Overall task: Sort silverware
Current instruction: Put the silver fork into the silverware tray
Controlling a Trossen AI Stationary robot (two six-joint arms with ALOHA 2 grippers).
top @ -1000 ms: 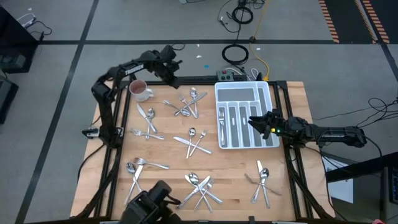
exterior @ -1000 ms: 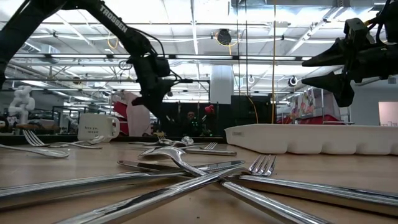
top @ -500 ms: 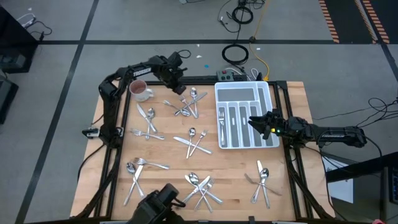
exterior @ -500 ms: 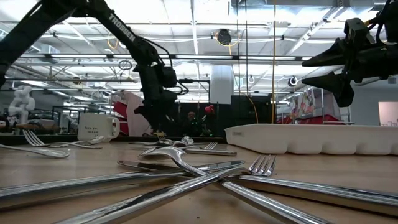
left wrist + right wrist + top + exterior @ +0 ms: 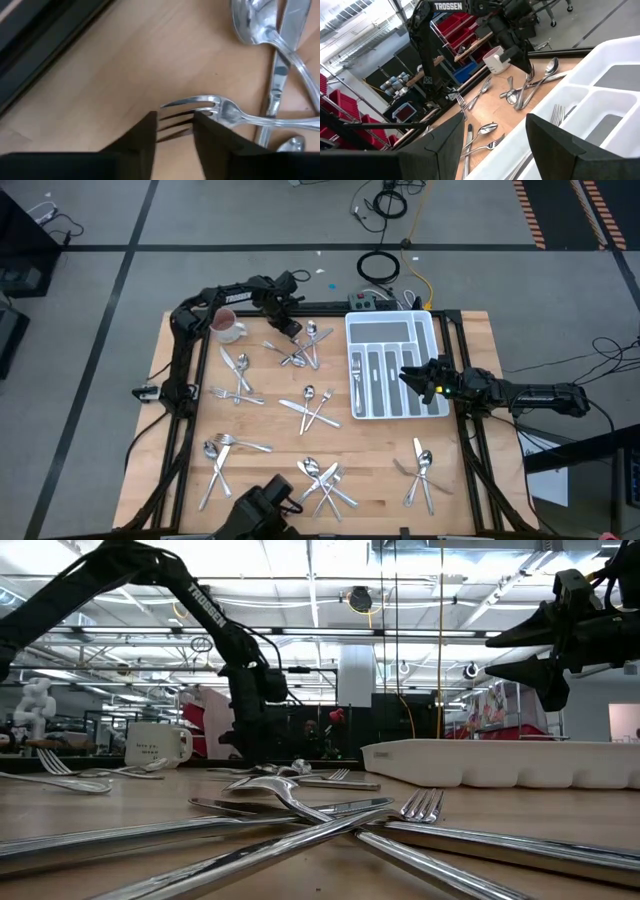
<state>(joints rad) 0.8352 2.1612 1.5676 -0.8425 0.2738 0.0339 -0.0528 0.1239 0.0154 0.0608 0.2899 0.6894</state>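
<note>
The left gripper is straddling, jaws parted, the tines of 1 fork lying near the mug, risking a slip off those thin tines, while the right gripper is hanging spread over the tray.

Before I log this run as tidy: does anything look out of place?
Yes. Most silverware lies in crossed heaps across the table, not in the divided tray. The left pincer straddles a fork in the pile beside the mug.

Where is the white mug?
In the high view, the white mug stands near the table's far left corner, beside the left pincer and a silverware pile.
</note>
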